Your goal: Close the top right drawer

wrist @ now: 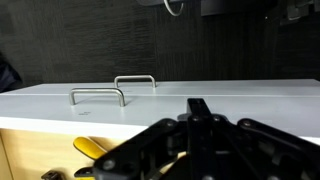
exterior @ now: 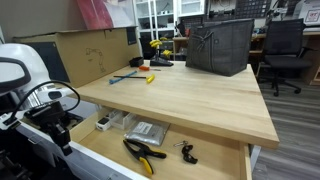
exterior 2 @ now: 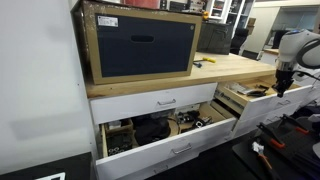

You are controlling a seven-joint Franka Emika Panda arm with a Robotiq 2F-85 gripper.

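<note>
- drawer (exterior: 215,155): wide and shallow, standing pulled out under the wood top (exterior: 190,90) at 6 o'clock in an exterior view. its floor is pale smooth wood.
- inside lie a yellow and black spring clamp, a flat silver-grey plastic packet and a small black item (exterior: 188,152).
- the wrist view alone shows the front panel (wrist: 230,92) close up: long, white and smooth, running across the middle. a thin silver bar handle (wrist: 97,96) with bent ends sits at 10 o'clock.
- a second handle (wrist: 135,80) of the same shape shows just beyond the first. which drawer it belongs to is unclear.
- gripper (wrist: 198,112): dark, angular and blurred, at 6 o'clock in the wrist view, near the panel. its fingers are together.
- an exterior view alone shows the bench front. the drawer is open at 3 o'clock, with the white arm (exterior 2: 295,48) above it.
- there too, a clutter drawer (exterior 2: 165,130) is open at 6 o'clock, under a shut drawer (exterior 2: 165,102).
- a cardboard crate (exterior 2: 140,45) with a dark panel stands on top at 11 o'clock.
- only an exterior view shows the black bin (exterior: 220,45) on the top at 1 o'clock.
</note>
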